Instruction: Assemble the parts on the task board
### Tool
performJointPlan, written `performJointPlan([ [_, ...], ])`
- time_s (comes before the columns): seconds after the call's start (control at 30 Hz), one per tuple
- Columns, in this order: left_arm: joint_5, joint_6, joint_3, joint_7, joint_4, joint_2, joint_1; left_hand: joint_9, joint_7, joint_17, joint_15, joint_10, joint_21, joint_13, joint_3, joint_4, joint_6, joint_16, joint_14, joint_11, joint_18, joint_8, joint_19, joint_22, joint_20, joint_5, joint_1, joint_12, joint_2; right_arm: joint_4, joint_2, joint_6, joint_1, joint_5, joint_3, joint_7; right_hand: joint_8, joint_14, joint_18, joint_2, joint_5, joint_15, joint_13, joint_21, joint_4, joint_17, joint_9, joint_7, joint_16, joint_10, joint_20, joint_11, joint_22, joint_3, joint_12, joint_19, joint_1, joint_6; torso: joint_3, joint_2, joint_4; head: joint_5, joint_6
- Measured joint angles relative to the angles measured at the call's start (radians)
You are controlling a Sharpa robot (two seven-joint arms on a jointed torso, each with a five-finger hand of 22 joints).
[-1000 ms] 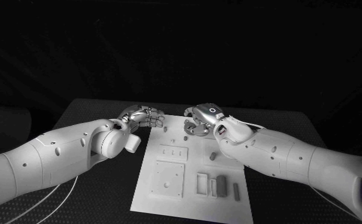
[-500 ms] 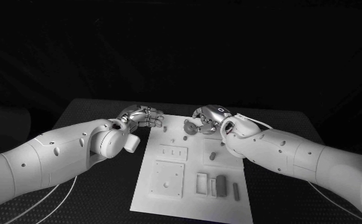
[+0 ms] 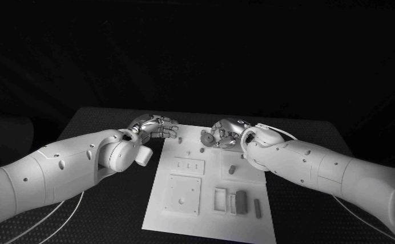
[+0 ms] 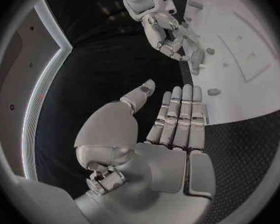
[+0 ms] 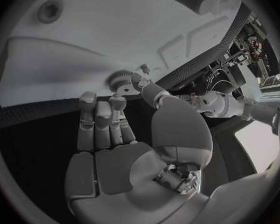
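The white task board (image 3: 210,184) lies in the middle of the black table. My right hand (image 3: 221,134) is down at its far edge and pinches a small toothed gear (image 5: 124,79) between thumb and fingers; the gear (image 3: 208,138) sits on the hand's left side. My left hand (image 3: 156,126) is beside the board's far left corner, fingers straight and thumb apart, holding nothing (image 4: 171,119). On the board lie a small peg (image 3: 201,151), a dark piece (image 3: 232,169), a dark block (image 3: 241,201) and a pin (image 3: 257,208).
A square plate (image 3: 185,194) and a small holed plate (image 3: 188,166) sit on the board's left half, with white frames (image 3: 221,199) beside the dark block. Black table (image 3: 123,198) surrounds the board. The left wrist view shows my right hand (image 4: 162,30) at the board (image 4: 239,59).
My right hand has turned at the wrist and shifted slightly right at the board's far edge, still with the gear. The left hand has stayed put.
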Motion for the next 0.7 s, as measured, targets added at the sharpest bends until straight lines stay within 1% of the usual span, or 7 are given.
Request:
performJointPlan([
  [0.13,0.000,0.000,0.000,0.000,-0.001,0.001,0.000,0.000,0.000,0.000,0.000,0.000,0.000,-0.001,0.000,0.000,0.000,0.000,0.000,0.000,0.000,0.000,0.000,0.000,0.000,0.000,0.000,0.000,0.000,-0.013,0.009,0.007,0.000,0.024,0.000,0.014,0.000,0.000,0.000,0.006,0.000,0.000,0.000,0.000,0.000,0.002,0.000,0.000,0.002,0.000,0.000,0.000,0.000,0.000,0.007,0.000,-0.005,0.000,-0.0001,0.000,0.0002,0.000,0.000],
  [0.27,0.000,0.000,0.000,0.000,-0.002,0.002,0.000,0.000,0.000,0.000,0.000,0.000,0.000,-0.001,0.000,0.000,0.000,0.000,0.000,0.000,0.000,0.000,0.000,0.000,0.000,0.000,0.000,0.000,0.000,-0.027,0.016,0.012,0.000,0.048,0.000,0.026,0.000,-0.003,0.000,0.052,0.000,-0.003,-0.002,0.000,0.004,0.002,-0.001,0.000,0.005,0.000,0.000,0.000,0.000,-0.004,0.011,0.000,-0.012,0.000,-0.0004,0.000,0.0003,0.000,-0.002],
  [0.33,0.000,0.000,0.000,0.000,-0.003,0.002,0.000,0.000,0.000,0.001,0.000,0.000,0.000,-0.001,0.000,0.000,0.000,-0.004,0.000,0.000,0.000,0.000,0.000,0.000,0.000,0.000,0.000,0.000,0.000,-0.033,0.020,0.014,0.000,0.058,0.000,0.031,0.001,-0.004,0.000,0.081,0.000,-0.004,-0.003,0.000,0.004,0.002,-0.002,0.000,0.005,0.000,0.003,0.000,0.000,-0.004,0.011,-0.003,-0.009,0.000,-0.0005,0.000,0.0003,0.000,-0.003],
  [0.4,0.000,0.000,0.000,0.000,-0.003,0.002,0.000,-0.001,0.002,0.001,0.000,0.000,0.000,-0.001,0.000,0.000,-0.002,-0.004,0.000,0.000,0.000,0.000,0.000,0.000,0.000,0.000,0.000,0.000,0.000,-0.039,0.023,0.017,0.000,0.066,0.000,0.035,0.009,-0.004,0.000,0.114,0.000,-0.004,-0.005,0.000,-0.001,0.002,-0.002,-0.005,0.009,0.000,0.001,0.000,0.000,0.001,0.015,-0.006,-0.002,0.005,-0.0004,0.000,0.0002,0.000,-0.004],
  [0.5,0.000,0.000,0.000,0.000,-0.003,0.002,0.000,-0.001,0.004,0.001,0.000,0.000,0.000,-0.001,0.000,0.000,-0.004,-0.004,0.000,0.000,0.000,0.000,0.000,0.000,0.000,0.000,0.000,-0.001,0.000,-0.047,0.025,0.019,0.000,0.072,0.000,0.039,0.009,-0.004,0.000,0.138,0.000,-0.004,-0.006,0.000,-0.014,0.002,-0.002,-0.008,0.012,-0.001,-0.001,0.000,0.000,0.004,0.015,-0.008,0.003,0.008,-0.0004,0.000,0.0002,0.001,-0.005],
  [0.53,0.000,0.000,0.000,0.000,-0.003,0.002,0.000,-0.001,0.004,0.001,0.000,0.000,-0.001,-0.001,0.000,0.000,-0.004,-0.004,0.000,0.000,0.000,0.000,0.000,0.000,0.000,0.000,0.000,-0.004,0.000,-0.049,0.026,0.020,0.000,0.074,0.000,0.039,0.013,-0.004,0.001,0.143,0.000,-0.004,-0.006,0.000,-0.014,0.002,-0.002,-0.010,0.012,-0.001,-0.002,0.001,0.000,0.003,0.015,-0.009,0.003,0.010,-0.0004,0.000,0.0002,0.001,-0.005],
  [0.7,0.000,0.000,0.000,0.000,-0.003,0.002,0.000,-0.001,0.004,0.001,0.000,0.000,-0.004,-0.001,0.000,0.000,-0.004,-0.004,0.000,0.000,0.000,0.000,0.000,0.000,0.000,0.000,0.000,-0.004,0.000,-0.054,0.031,0.021,0.000,0.079,0.000,0.042,0.014,-0.004,0.001,0.143,0.000,-0.004,-0.009,0.004,-0.032,0.002,-0.002,-0.013,0.012,-0.001,0.000,0.001,0.000,-0.004,0.018,-0.011,0.004,0.013,-0.0006,0.000,0.0001,0.001,-0.007],
])
